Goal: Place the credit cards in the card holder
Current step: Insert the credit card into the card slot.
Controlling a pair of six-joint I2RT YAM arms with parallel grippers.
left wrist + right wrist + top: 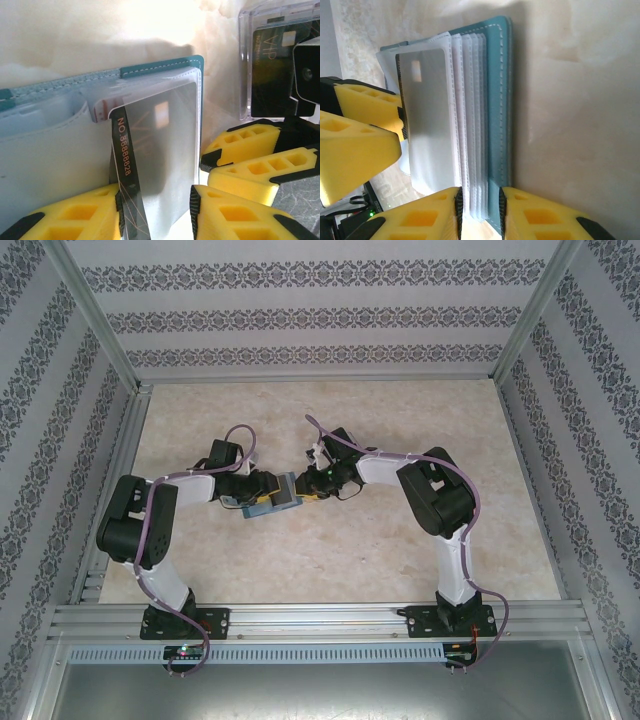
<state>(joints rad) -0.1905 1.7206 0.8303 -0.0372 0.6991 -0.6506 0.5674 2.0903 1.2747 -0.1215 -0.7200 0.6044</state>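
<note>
Left hand (258,492), top view: at the middle of the surface (400,560), right by the card holder (275,502).
Right hand (308,483), top view: faces the left hand from the other side of the card holder.
Left hand, left wrist view: yellow fingers (65,215) apart, with a dark card (127,165) standing between them, just beside one finger.
Dark card, left wrist view: partly inside a see-through sleeve of the card holder.
Clear tray (245,75), left wrist view: farther back, with a black card (270,65) in it.
Right hand, right wrist view: clamped on the card holder's edge, with the teal cover and some sleeves between its fingers.
Card holder, right wrist view: sleeves fanned out, a card showing through the outer one.
</note>
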